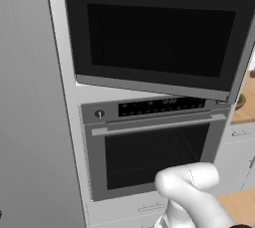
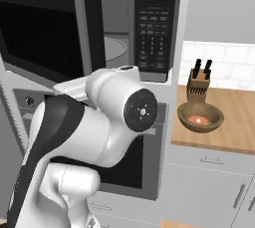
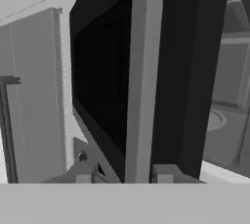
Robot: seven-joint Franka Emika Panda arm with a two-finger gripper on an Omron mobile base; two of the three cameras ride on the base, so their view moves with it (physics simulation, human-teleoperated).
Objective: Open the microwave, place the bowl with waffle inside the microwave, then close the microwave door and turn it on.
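The gripper (image 3: 124,178) sits at the long grey handle (image 3: 141,71) of the microwave door (image 3: 107,81), one fingertip on each side of the bar; whether the fingers press it or have let go, I cannot tell. That straddling hold suits pulling the door outward. The door stands partly swung open, so the inside of the microwave (image 2: 149,28) and its round turntable (image 2: 115,48) show through the gap. The bowl (image 2: 200,117) with the waffle waits on the wooden counter (image 2: 234,117), just in front of a knife block (image 2: 198,86), apart from the arm.
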